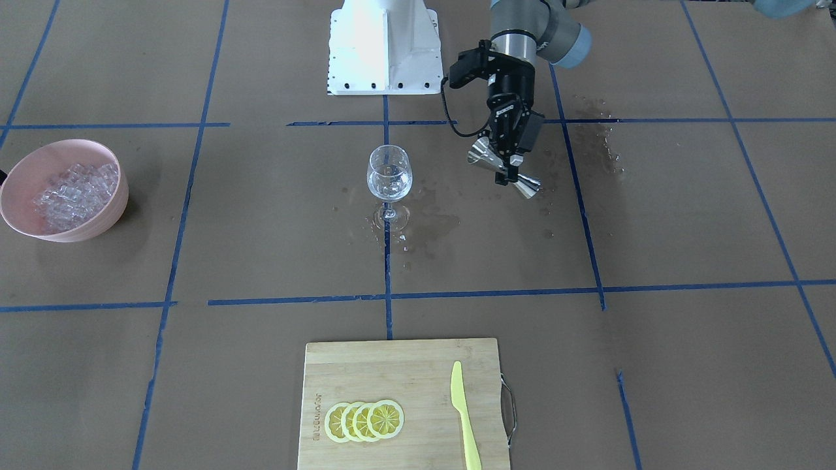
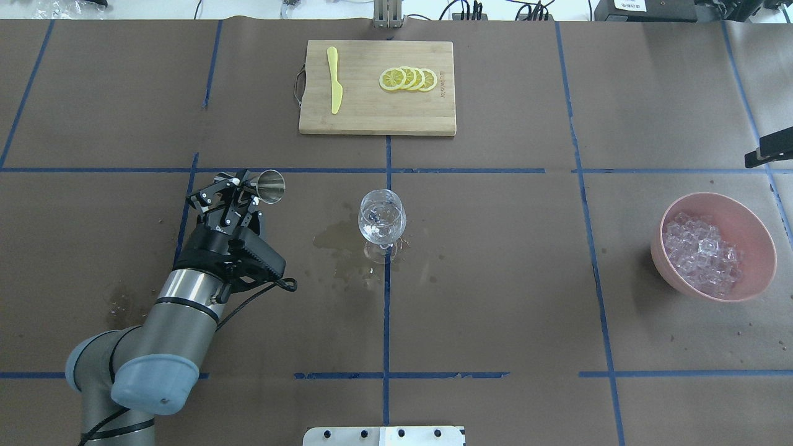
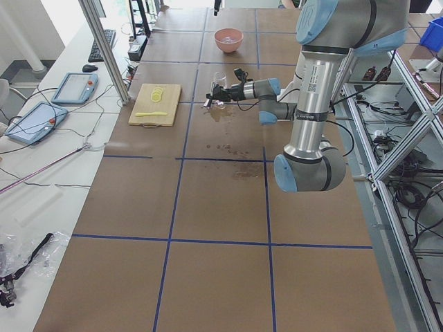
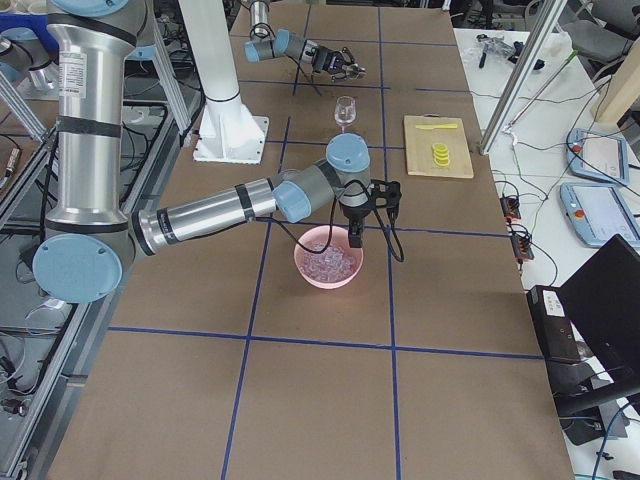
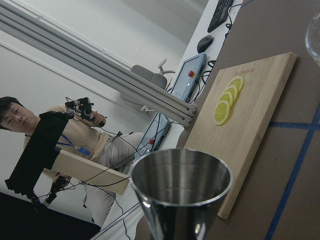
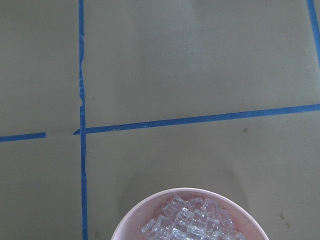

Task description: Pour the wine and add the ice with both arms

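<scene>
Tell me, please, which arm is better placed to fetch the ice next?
Right: the right gripper hangs over the pink bowl of ice, while the left gripper holds the jigger.

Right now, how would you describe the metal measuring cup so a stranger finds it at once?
Find the wine glass at the middle of the table. To its side, the left gripper holds a tilted steel jigger. Only it is metal and hourglass-shaped.

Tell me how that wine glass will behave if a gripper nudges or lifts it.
The wine glass probably tips easily: a wide bowl sits on a thin stem and small foot. Its thin clear walls look fragile. The wet patch beside its foot may let it slide when pushed.
</scene>
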You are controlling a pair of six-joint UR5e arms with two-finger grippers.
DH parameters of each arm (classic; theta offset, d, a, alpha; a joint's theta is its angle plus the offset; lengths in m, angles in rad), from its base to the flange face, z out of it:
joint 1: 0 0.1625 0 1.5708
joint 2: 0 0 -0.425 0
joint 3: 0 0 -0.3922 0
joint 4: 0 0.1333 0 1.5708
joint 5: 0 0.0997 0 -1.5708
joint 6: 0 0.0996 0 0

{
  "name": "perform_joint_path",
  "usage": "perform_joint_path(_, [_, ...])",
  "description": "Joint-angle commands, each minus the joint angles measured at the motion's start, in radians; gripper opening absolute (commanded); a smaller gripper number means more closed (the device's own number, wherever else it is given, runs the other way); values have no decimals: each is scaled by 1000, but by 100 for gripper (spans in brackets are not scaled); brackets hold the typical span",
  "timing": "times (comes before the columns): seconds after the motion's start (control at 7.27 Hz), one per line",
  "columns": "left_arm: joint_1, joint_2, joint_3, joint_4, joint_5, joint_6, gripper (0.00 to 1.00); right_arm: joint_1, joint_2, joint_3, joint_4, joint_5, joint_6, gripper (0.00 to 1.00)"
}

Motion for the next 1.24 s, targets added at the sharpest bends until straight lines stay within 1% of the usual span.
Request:
perform_joint_path(0.0, [-3,197,-28,-245,-3,7,0,-83,-55,-1,102,-87,67,100])
perform_joint_path(0.14, [-6,249,-28,-366,-5,19,0,-144,-99,-13,212,-142,130,100])
perform_joint_path(0.28, [-10,301,-28,-425,-6,17,0,-210,-138,-23,278,-180,172,100])
perform_joint_path(0.41, [-13,323,-22,-506,-6,7,0,-253,-143,-38,302,-216,180,100])
perform_joint_path(0.55, [-13,331,-19,-535,-8,-16,0,-292,-144,-46,302,-222,199,100])
perform_joint_path(0.69, [-13,336,-18,-536,-9,-67,0,-330,-144,-47,302,-249,221,100])
perform_joint_path(0.83, [-13,339,-13,-536,-9,-160,0,-371,-144,-49,302,-279,256,100])
perform_joint_path(0.96, [-13,339,-13,-538,-32,-199,0,-390,-143,-52,302,-297,265,100])
perform_joint_path(1.1, [-13,343,-12,-538,-32,-197,0,-390,-143,-61,302,-299,266,100])
